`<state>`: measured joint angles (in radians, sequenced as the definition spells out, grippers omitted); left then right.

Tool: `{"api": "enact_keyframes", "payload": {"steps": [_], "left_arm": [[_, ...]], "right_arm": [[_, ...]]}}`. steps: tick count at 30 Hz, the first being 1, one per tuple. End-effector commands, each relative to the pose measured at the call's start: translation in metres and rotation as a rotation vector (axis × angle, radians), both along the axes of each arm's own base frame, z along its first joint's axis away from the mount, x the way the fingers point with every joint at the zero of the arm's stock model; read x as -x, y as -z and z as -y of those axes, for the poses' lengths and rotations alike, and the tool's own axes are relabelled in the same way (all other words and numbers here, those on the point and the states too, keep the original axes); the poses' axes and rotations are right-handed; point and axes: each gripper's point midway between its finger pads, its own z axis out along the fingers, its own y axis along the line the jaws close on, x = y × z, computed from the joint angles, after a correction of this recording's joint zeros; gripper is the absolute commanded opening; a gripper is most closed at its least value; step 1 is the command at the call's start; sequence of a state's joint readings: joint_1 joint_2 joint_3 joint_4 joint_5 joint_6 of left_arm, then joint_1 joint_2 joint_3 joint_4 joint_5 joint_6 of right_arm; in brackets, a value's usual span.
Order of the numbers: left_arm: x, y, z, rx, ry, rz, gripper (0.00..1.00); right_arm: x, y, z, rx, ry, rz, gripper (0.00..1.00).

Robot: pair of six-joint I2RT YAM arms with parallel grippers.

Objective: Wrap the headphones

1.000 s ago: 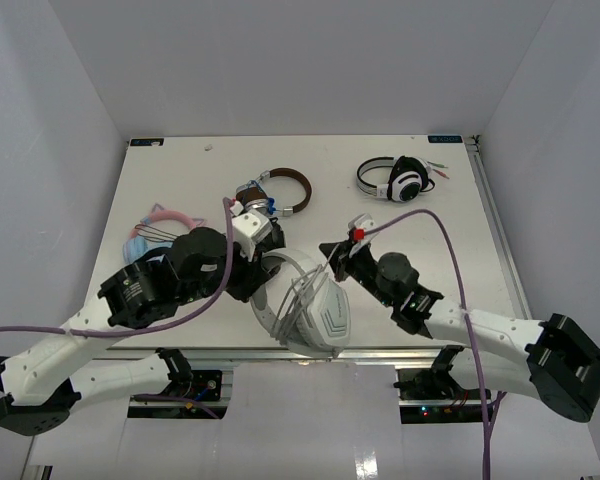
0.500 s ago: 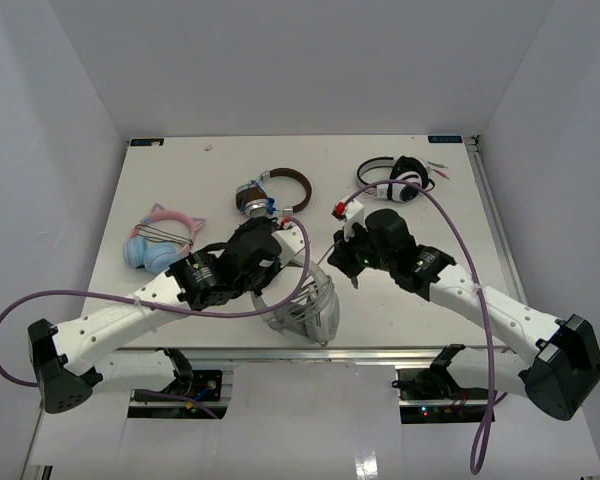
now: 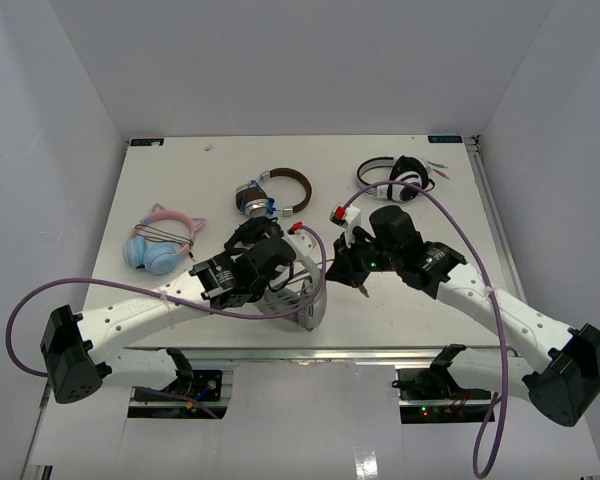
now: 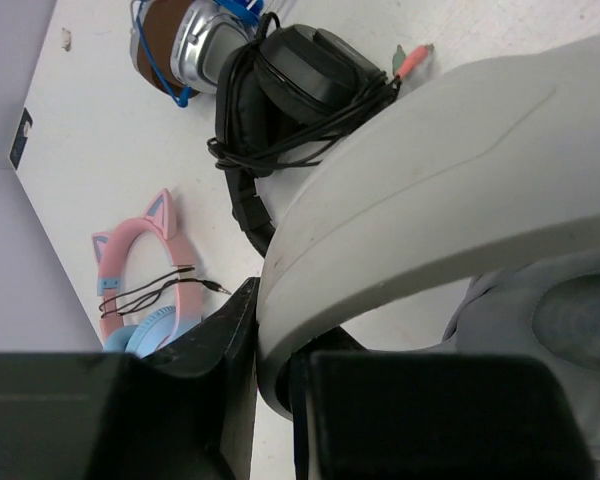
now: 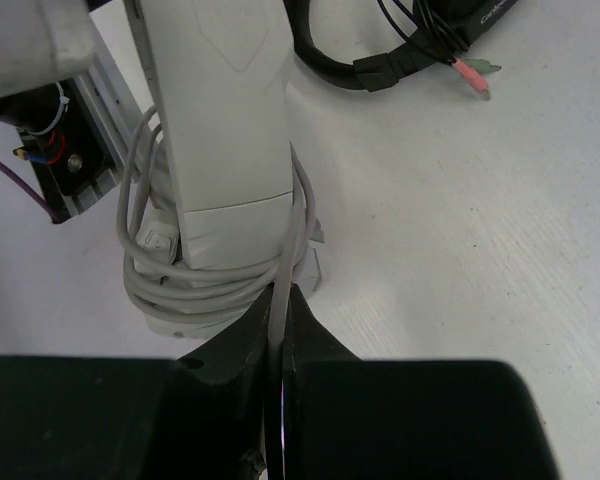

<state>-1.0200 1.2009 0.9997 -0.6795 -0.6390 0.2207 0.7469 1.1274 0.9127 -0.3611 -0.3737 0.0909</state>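
Seen from above, the headphones (image 3: pixel 302 297) sit near the middle of the table's (image 3: pixel 180 180) front edge, between two robot arms that reach in from either side. The left gripper (image 4: pixel 275 370) is clamped on the wide white band (image 5: pixel 220 120) - its wrist camera shows the band pinched between the dark fingers. The right gripper (image 5: pixel 278 335) has its fingers closed on the thin grey cable (image 5: pixel 195 285), which loops several times around the band just in front of them. A black pair (image 4: pixel 310 70) lies just behind the band. Farther back on the table are a pink cat-ear pair (image 3: pixel 160 235) at the left, a brown pair (image 3: pixel 275 190) in the middle, and a white pair with black cups (image 3: pixel 395 180) at the right.
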Motion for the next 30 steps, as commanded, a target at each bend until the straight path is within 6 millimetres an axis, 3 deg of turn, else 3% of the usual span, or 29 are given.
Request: {"api": "enact_keyframes", "payload": {"steps": [1, 11, 19, 24, 30], "left_arm": [[-0.013, -0.016, -0.018, -0.068, -0.096, 0.101, 0.00], [-0.017, -0.025, -0.018, -0.012, -0.189, 0.120, 0.00], [-0.020, -0.035, -0.026, 0.011, -0.271, 0.158, 0.00], [-0.020, -0.030, -0.036, -0.055, -0.309, 0.173, 0.00], [-0.020, -0.037, -0.039, -0.031, -0.320, 0.192, 0.00]], "right_arm": [[0.011, -0.041, -0.009, -0.133, -0.073, 0.038, 0.08], [0.036, -0.042, -0.017, -0.250, -0.157, -0.027, 0.08], [0.051, -0.064, -0.029, -0.394, -0.235, -0.089, 0.08], [0.067, -0.083, -0.036, -0.494, -0.335, -0.136, 0.08], [0.077, -0.091, -0.035, -0.519, -0.397, -0.151, 0.08]]}}
